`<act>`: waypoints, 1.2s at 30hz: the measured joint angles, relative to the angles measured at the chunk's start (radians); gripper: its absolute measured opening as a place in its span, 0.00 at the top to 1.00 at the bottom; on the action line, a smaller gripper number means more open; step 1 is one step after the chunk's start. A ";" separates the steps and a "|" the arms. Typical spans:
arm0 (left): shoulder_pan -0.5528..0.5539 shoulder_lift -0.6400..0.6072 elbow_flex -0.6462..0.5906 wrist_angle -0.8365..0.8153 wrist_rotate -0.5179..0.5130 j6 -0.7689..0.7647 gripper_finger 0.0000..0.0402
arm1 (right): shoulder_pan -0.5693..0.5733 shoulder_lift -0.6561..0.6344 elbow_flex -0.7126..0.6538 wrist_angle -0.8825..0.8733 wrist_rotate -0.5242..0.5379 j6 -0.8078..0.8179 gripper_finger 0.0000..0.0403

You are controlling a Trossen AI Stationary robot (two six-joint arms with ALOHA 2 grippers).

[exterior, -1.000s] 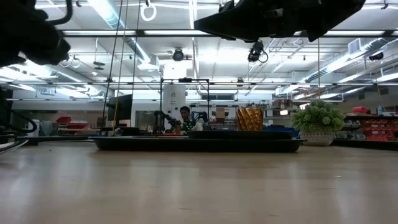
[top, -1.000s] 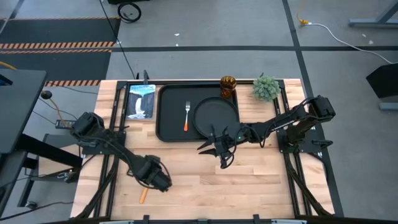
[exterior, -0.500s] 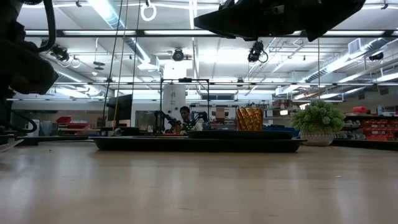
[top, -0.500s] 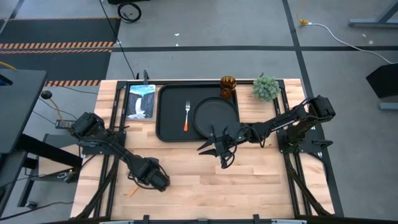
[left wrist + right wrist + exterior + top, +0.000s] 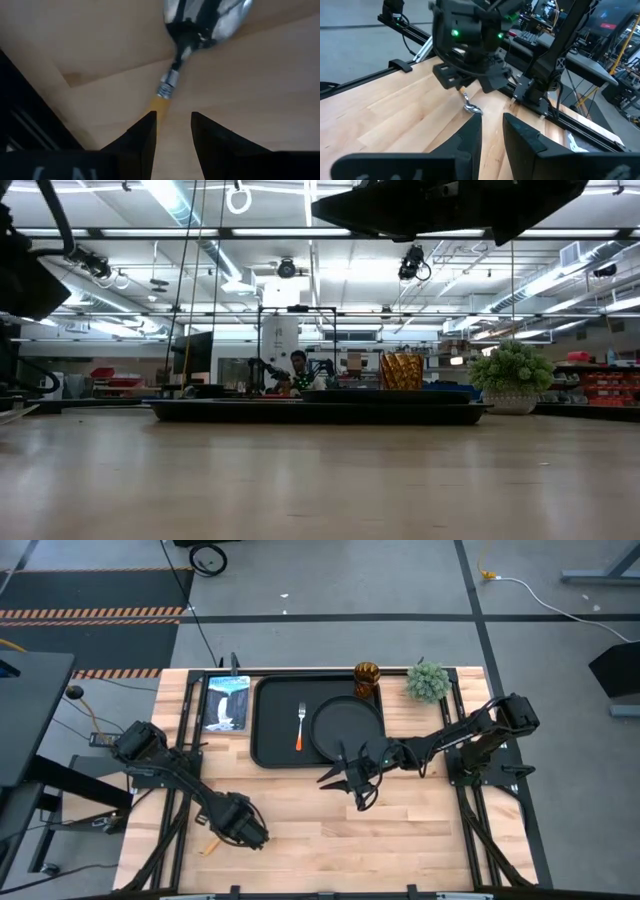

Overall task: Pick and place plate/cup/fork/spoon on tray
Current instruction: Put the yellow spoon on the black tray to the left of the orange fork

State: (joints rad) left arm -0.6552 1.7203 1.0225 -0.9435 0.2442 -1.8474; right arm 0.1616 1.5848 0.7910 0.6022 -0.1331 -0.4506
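My left gripper (image 5: 240,828) is over the near left part of the table, open above the spoon (image 5: 180,60), which has a silver bowl and a yellow-orange handle. It also shows in the right wrist view (image 5: 466,85). My right gripper (image 5: 352,785) hovers open and empty just in front of the tray's near right corner. The black tray (image 5: 270,740) lies at the far middle. The round black plate (image 5: 347,728) and the fork (image 5: 300,725) lie flat on it. The amber cup (image 5: 367,678) stands at the tray's far right corner. My left gripper is above the spoon's yellow-orange handle (image 5: 161,104) with its two open fingers, which come from above and point down. The spoon lies below the fingers on the table.
A blue-white picture card (image 5: 227,702) lies left of the tray. A fuzzy green plant ball (image 5: 428,680) stands at the far right. Bare wood (image 5: 400,840) fills the near half of the table. A person sits far off in the room (image 5: 297,370).
My left gripper has gone a little toward the table's left edge, still open above the spoon. The spoon's orange handle end has gone left with it. My right arm has kept still.
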 joint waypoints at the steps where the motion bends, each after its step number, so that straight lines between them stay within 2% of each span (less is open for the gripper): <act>1: 0.000 0.000 -0.010 0.005 0.007 0.016 0.68 | 0.002 0.000 0.000 0.000 0.000 0.003 0.79; 9: 0.019 -0.004 -0.128 0.120 0.065 0.076 0.68 | 0.015 0.000 0.000 0.011 -0.001 0.003 0.79; 16: 0.055 -0.005 -0.146 0.159 0.088 0.157 0.69 | 0.015 0.000 0.000 0.013 0.000 0.003 0.79; 25: 0.083 -0.002 -0.146 0.166 0.089 0.190 0.88 | 0.015 0.000 0.000 0.013 0.000 0.003 0.79; 31: 0.083 -0.001 -0.128 0.114 0.040 0.154 0.88 | 0.015 0.000 0.000 0.012 0.000 0.003 0.79; 36: 0.089 0.002 -0.098 0.011 -0.061 0.144 0.86 | 0.015 0.000 0.000 0.013 0.000 0.003 0.79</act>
State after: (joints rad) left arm -0.5666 1.7222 0.9250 -0.9327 0.1835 -1.7037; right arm 0.1764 1.5848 0.7910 0.6147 -0.1335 -0.4480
